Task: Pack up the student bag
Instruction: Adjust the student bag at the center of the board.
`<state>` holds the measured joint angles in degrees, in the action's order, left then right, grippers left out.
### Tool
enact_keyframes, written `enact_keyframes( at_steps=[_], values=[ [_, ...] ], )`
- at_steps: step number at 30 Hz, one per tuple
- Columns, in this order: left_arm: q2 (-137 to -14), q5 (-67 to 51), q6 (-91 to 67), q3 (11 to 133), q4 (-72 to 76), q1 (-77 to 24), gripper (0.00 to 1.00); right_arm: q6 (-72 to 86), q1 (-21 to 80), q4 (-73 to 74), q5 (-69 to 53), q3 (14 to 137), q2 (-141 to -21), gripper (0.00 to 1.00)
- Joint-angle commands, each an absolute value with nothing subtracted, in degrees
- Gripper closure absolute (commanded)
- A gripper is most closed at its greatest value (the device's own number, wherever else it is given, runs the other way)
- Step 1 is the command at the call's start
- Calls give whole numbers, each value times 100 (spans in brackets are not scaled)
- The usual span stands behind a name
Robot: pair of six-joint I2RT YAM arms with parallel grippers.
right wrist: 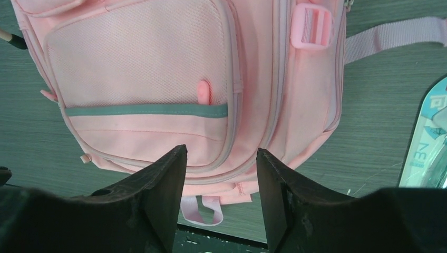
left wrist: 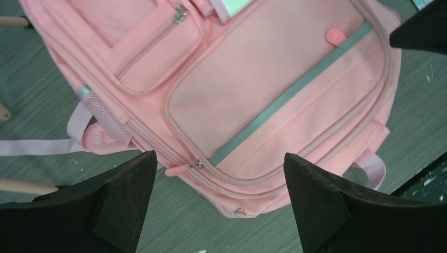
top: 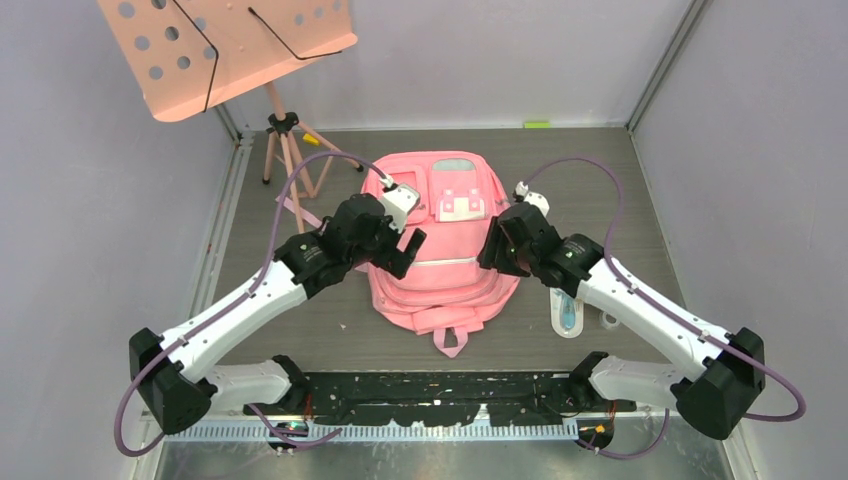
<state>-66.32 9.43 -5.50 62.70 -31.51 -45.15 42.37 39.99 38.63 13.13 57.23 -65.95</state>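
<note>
The student bag [top: 445, 240] lies flat on the table's middle, front side up, with a pale patch on its upper pocket and a light strip across the lower one. Its carry loop points toward the arm bases. My left gripper [top: 405, 245] hovers over the bag's left edge, and my right gripper [top: 495, 250] over its right edge. In the left wrist view the left gripper [left wrist: 219, 155] is open and empty above the bag [left wrist: 274, 68], near a pink zip pull [left wrist: 176, 169]. The right gripper [right wrist: 221, 149] is open, empty, above the bag [right wrist: 142, 68].
A salmon perforated music stand [top: 225, 50] on a tripod [top: 285, 150] stands at the back left. A clear-packaged item [top: 567, 312] lies right of the bag, also seen as a package [right wrist: 429, 147] in the right wrist view. Grey walls enclose the table.
</note>
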Motion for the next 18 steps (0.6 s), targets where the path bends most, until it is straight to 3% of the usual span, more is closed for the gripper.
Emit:
enact_keyframes(
  at_steps=[1, 7, 18],
  values=[
    [-6684, 67, 275, 6282, -3178, -4509, 7, 4766, 3981, 3562, 1176, 5430, -6410, 43],
    [-6610, -725, 475, 6144, -2455, -4509, 7, 5201, 3977, 3049, 869, 5059, -6496, 43],
    [-6746, -708, 578, 6036, -2374, -4705, 7, 5211, 3981, 2972, 762, 5195, -6889, 55]
  ],
)
